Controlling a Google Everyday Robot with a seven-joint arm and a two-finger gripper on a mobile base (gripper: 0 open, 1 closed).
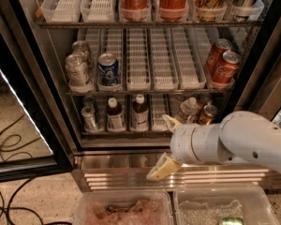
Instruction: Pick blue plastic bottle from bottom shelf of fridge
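The fridge [253, 74] stands open. On its bottom shelf [126, 132] two alike brown bottles with white caps and whitish labels stand side by side, one on the left [114, 115] and one on the right [139, 112]. I cannot tell which of them is the blue plastic bottle. My gripper [165, 146] is open and empty, with one fingertip [170, 122] at the shelf's front edge just right of the right bottle and the other [160, 169] low before the steel base grille [117, 170]. The white arm reaches in from the right.
A clear crinkled water bottle [187, 109] and a brown can [207, 114] stand behind the arm, and a silver can [90, 117] stands at the shelf's left. The rack above holds silver cans [78, 70], a blue can [107, 68] and red cans [222, 63]. Two plastic bins [122, 209] sit below, and cables [9, 139] lie on the floor at left.
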